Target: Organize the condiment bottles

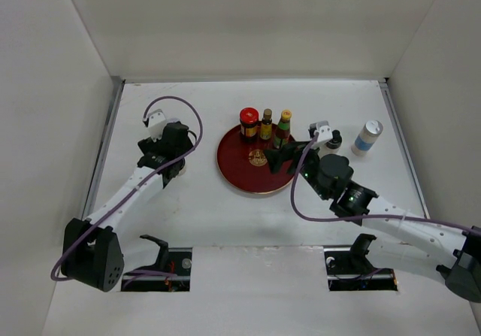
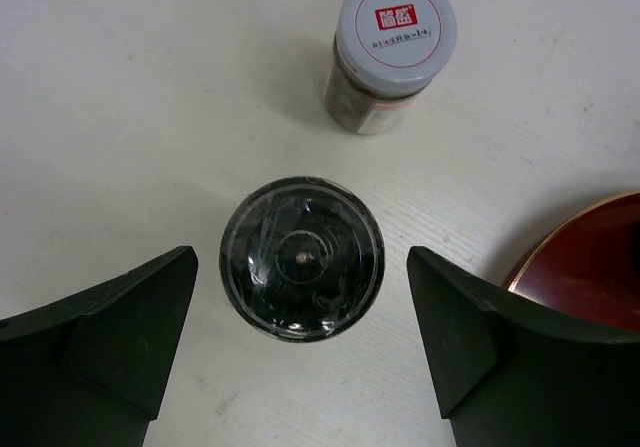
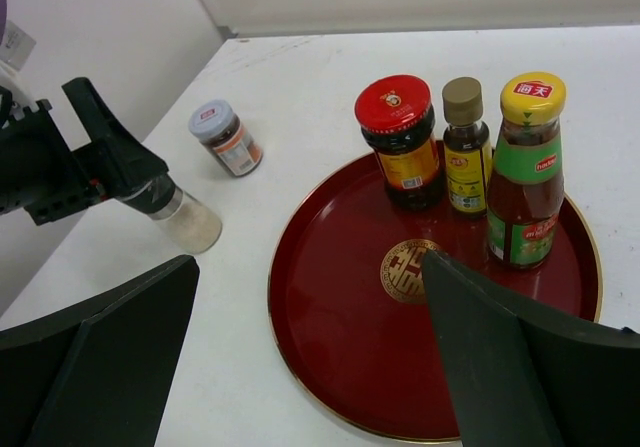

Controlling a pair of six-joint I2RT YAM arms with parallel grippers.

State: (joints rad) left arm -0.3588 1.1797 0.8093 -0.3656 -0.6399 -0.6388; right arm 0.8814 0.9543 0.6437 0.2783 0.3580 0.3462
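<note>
Between the spread fingers of the left gripper (image 2: 300,256): black-capped clear round shaker (image 2: 302,259), untouched. Right gripper (image 3: 310,262) likewise released, above round red tray (image 3: 340,367).

The tray (image 3: 340,367) is bare on its near half; three bottles (image 3: 466,147) in a row block its far rim. The right gripper (image 3: 308,262), fingers (image 3: 100,367) spread, hangs at the tray's edge. The left gripper (image 2: 300,267) straddles a black-lidded jar (image 2: 302,237) with a gap at each finger; a grey-lidded jar (image 2: 392,52) stands just beyond, the tray rim near one finger
</note>
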